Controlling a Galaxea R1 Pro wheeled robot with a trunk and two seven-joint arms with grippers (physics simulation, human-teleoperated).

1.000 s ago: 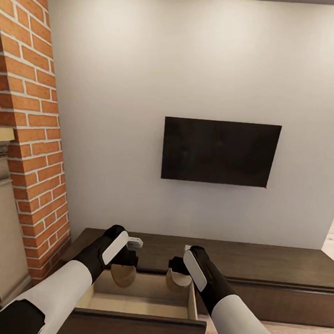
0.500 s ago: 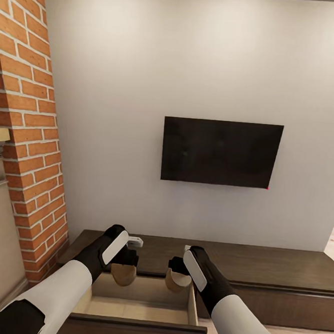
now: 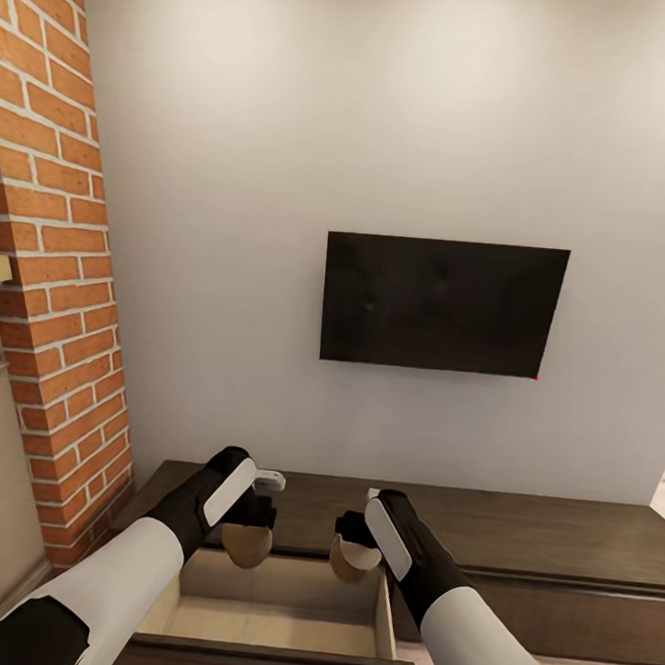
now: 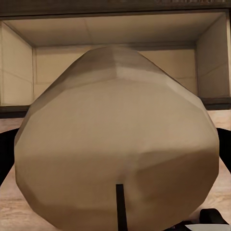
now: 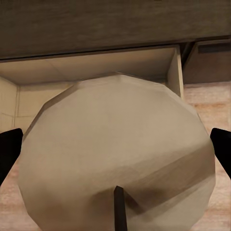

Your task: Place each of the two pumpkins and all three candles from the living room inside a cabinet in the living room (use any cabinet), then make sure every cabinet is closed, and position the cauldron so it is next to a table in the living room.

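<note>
Left gripper [image 3: 247, 538] is clamped on a beige candle [image 3: 246, 546], right gripper [image 3: 353, 552] on another candle [image 3: 352, 560]. Both arms reach forward side by side, holding them over the open drawer [image 3: 282, 599] of the dark cabinet [image 3: 516, 547]. Behind it: grey wall, black TV [image 3: 443, 304], brick column [image 3: 49, 250] at left.

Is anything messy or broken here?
Nothing is broken or spilled. The cabinet has one drawer pulled open, on purpose: the left pincer and right pincer each hold a candle over it.
</note>
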